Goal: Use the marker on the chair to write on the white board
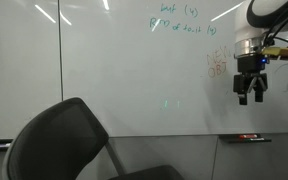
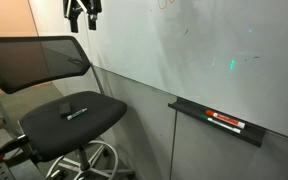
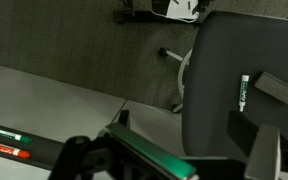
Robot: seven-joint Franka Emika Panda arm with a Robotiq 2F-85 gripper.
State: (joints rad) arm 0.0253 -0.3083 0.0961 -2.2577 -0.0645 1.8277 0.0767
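We log marker (image 2: 75,112) flat on chair (image 2: 46,137) seat, lower left, long axis near-horizontal, tip end unclear. Gripper (image 1: 251,98) at frame right, jaws spread, empty.

whiteboard writing (image 1: 181,22) illegible, arm (image 1: 274,14) cropped at top edge

Green handwriting (image 1: 181,22) on the whiteboard (image 1: 114,70) is too small to read.

Robot claw (image 1: 251,99) up high — fingers apart, scribbled whiteboard (image 1: 114,70) behind, black chair (image 1: 64,142) lower down
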